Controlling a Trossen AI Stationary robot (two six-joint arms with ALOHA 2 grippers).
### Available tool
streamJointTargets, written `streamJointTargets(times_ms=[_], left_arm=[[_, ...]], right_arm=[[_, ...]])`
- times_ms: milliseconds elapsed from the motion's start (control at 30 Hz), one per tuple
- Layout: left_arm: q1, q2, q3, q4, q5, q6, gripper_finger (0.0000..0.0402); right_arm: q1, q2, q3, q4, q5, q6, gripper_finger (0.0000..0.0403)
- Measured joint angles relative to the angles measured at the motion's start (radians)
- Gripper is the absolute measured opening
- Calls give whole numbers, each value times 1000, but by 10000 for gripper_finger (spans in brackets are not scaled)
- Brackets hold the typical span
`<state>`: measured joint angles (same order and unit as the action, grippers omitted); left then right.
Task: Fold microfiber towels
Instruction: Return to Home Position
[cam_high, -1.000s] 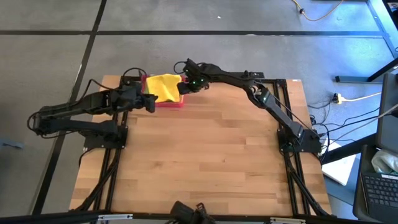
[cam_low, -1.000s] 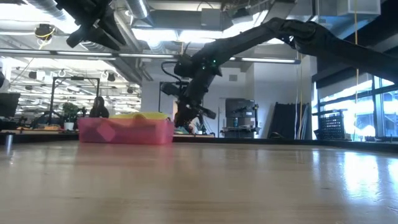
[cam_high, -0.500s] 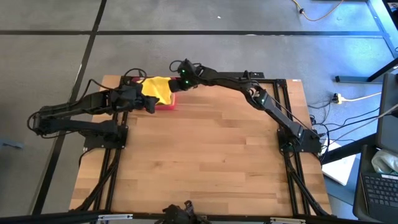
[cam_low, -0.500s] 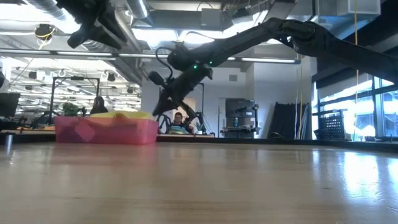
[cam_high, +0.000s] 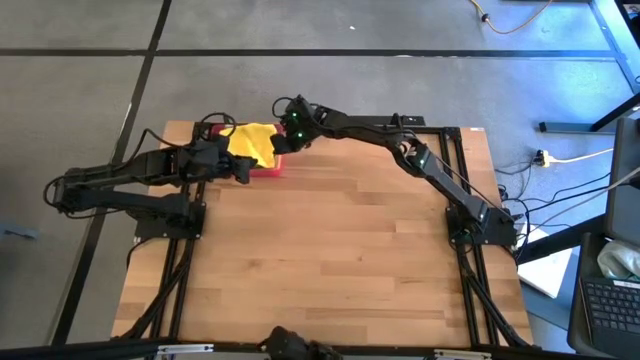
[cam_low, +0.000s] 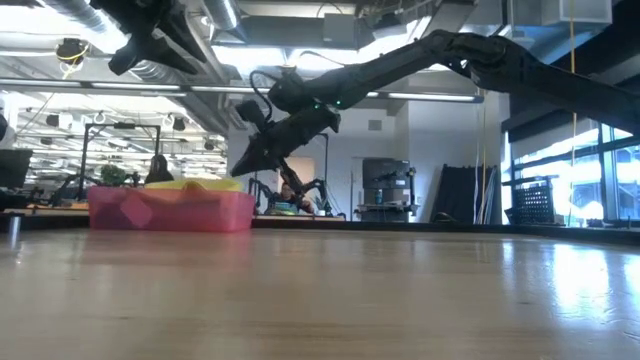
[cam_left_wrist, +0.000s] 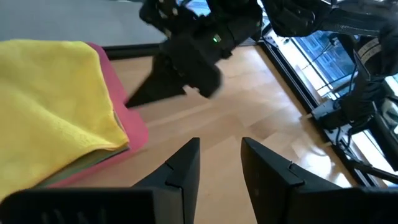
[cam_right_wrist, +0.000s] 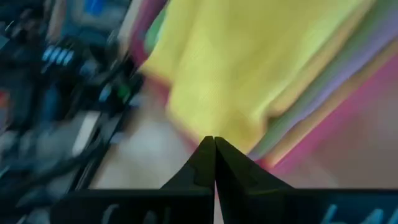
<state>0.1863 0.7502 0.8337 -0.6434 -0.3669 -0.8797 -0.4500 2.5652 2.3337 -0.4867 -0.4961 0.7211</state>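
A stack of microfiber towels, a yellow one (cam_high: 252, 142) on top and greenish ones (cam_right_wrist: 311, 106) under it, lies in a pink-red tray (cam_high: 270, 168) at the table's far left. My right gripper (cam_high: 278, 148) is shut and slants down from the right. Its tip (cam_left_wrist: 130, 99) is at the tray's right edge, by the yellow towel's edge (cam_right_wrist: 249, 124). My left gripper (cam_left_wrist: 221, 155) is open and holds nothing. It hangs well above the table by the tray's near side. My right gripper's shut fingertips (cam_right_wrist: 214, 146) stand over the yellow towel's right edge and the tray's right rim (cam_left_wrist: 124, 115), coming slantwise from the table's right. Whether they touch towel or tray, I cannot tell.
The wooden table (cam_high: 340, 260) stretches bare toward its near and right sides. Black frame rails (cam_high: 465, 290) run along both sides. In the low view the room behind shows desks and a seated person (cam_low: 158, 172).
The tray with its towels has slid along the table toward the left edge. My right gripper, still shut, went leftward with it. It has tipped from steeply downward to a flatter slant, and its tip has risen to the tray's top.
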Motion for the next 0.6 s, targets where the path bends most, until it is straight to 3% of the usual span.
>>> streamJointTargets(times_ms=[133, 233, 333, 500, 600], left_arm=[[0, 0, 0, 9, -6, 23, 110], [4, 0, -1, 65, -9, 24, 110], [1, 0, -1, 129, -2, 25, 110], [-60, 0, -1, 97, 2, 34, 110], [-131, -6, -1, 83, -64, 55, 110]], right_arm=[[-13, -21, 1, -23, -164, -43, 5], [-18, -85, 17, -99, -180, -140, 5], [-14, -188, 22, -233, -77, -307, 5], [21, -319, 4, -451, 210, -528, 7], [23, -389, -61, -483, 187, -569, 13]])
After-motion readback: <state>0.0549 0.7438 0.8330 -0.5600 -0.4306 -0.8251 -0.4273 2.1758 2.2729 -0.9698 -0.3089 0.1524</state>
